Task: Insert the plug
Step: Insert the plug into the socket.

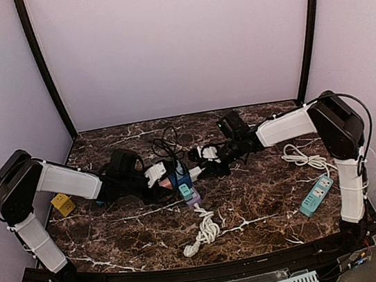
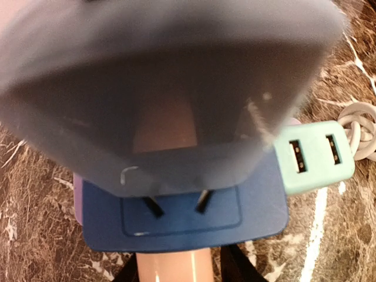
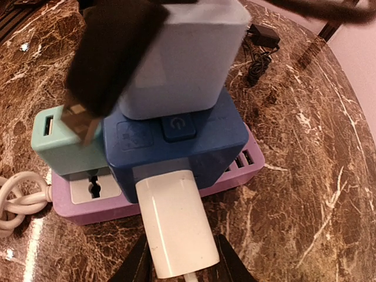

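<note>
Table (image 1: pixel 265 193) of dark veined marble carries everything. From the two sides the left arm (image 1: pixel 67 180) and the right arm (image 1: pixel 284 127) reach inward and meet near the middle. Between them a purple strip (image 3: pixel 88 205) lies flat on the table, with a white cord (image 1: pixel 204 231) bunched just in front of it. A teal strip (image 1: pixel 317 195) lies well apart, near the right arm's base.

On the purple strip stands a blue cube (image 3: pixel 194 141), and a pale blue block (image 3: pixel 182 64) sits on top of the cube. A teal adapter (image 3: pixel 59 147) with USB ports stands just beside the cube, also on the purple strip.

The white plug (image 3: pixel 176 223) lies level, its front end against the cube's side face. No prongs show, so I cannot tell whether it is fully home.

The right tool (image 3: pixel 183 267) is closed on the plug, with one dark finger on each flank. The left tool (image 1: pixel 159 176) is at the cube's other side. The block fills most of its camera view, and I cannot tell whether this tool is open or closed.
</note>
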{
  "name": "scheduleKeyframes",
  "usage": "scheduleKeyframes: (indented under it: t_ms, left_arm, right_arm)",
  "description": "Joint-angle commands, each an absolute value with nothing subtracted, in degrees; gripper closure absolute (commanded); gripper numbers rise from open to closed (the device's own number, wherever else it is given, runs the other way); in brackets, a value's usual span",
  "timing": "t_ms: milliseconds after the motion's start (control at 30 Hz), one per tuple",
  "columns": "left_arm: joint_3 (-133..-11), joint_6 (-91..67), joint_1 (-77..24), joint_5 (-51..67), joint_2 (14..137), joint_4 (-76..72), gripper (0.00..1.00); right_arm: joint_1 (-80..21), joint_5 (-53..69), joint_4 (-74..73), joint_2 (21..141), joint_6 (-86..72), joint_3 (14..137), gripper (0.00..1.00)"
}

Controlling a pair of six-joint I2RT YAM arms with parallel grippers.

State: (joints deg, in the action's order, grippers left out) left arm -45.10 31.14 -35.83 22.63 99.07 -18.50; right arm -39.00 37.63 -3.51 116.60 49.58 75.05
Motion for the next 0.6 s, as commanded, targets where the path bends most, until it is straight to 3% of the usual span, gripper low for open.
scheduleKeyframes:
  t_ms: [0,567]
  left_arm:
    - [-47.1,35.8,-39.5,29.9,95.6,-23.7,0.54]
    - [-43.9,38.1,-37.7,26.7,92.8,-16.8,0.31]
  right_arm:
    - [-43.0,37.8,-2.4,119.2,49.9,73.0,0.69]
    - [-41.7,35.3,-3.4,118.4,49.5,73.0,0.69]
